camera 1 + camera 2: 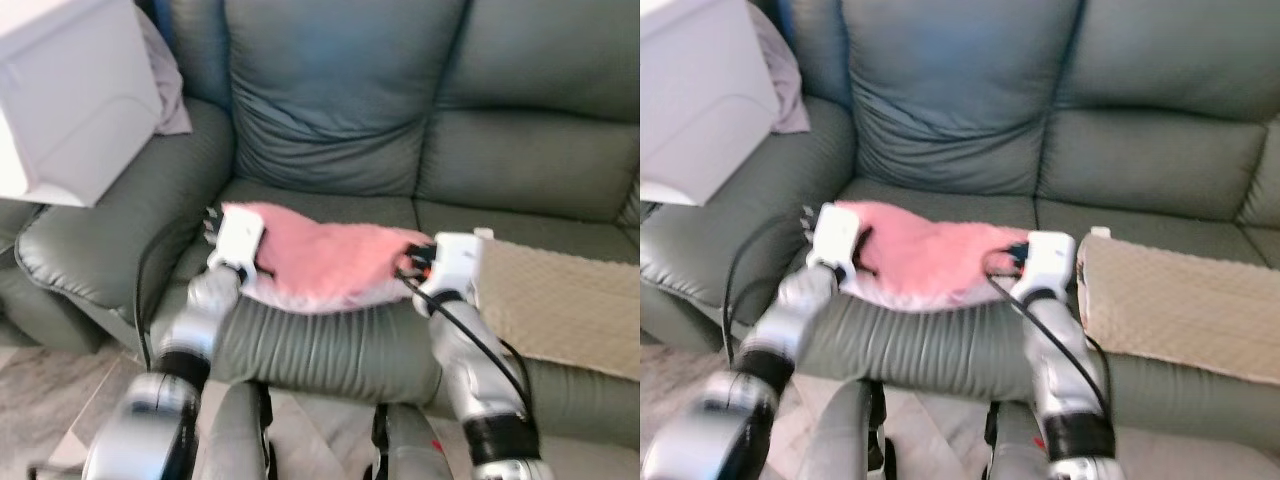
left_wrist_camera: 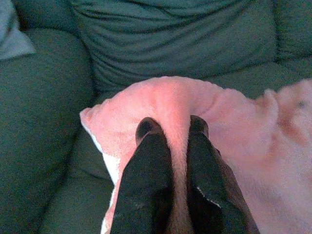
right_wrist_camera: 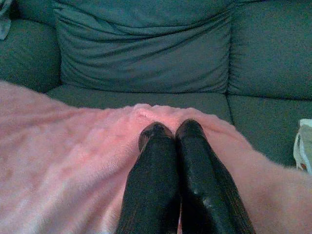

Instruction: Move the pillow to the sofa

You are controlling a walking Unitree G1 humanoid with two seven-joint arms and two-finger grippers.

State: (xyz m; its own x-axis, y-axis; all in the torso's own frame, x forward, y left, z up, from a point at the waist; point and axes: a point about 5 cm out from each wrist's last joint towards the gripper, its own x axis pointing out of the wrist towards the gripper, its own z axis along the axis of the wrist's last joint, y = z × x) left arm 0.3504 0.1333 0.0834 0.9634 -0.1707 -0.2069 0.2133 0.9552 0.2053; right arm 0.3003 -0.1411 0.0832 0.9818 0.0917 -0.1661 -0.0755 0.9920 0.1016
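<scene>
The pillow (image 1: 320, 258) was seen as fluffy pink with a white underside. The sofa (image 1: 400, 110) was dark grey-green. A beige quilted cover (image 1: 560, 295) was patterned with small diamonds. Black fingers (image 2: 146, 185) were shown on silver arms, beside a white box (image 1: 70, 95).

Both silver arms reach forward from the lower frame. Left gripper (image 1: 212, 228) sits centre-left, its fingers (image 2: 146, 165) pinched tight on the pillow (image 1: 320, 262). Right gripper (image 1: 412, 258) sits centre-right, fingers (image 3: 190, 161) pressed together, clamping pink fabric.
</scene>
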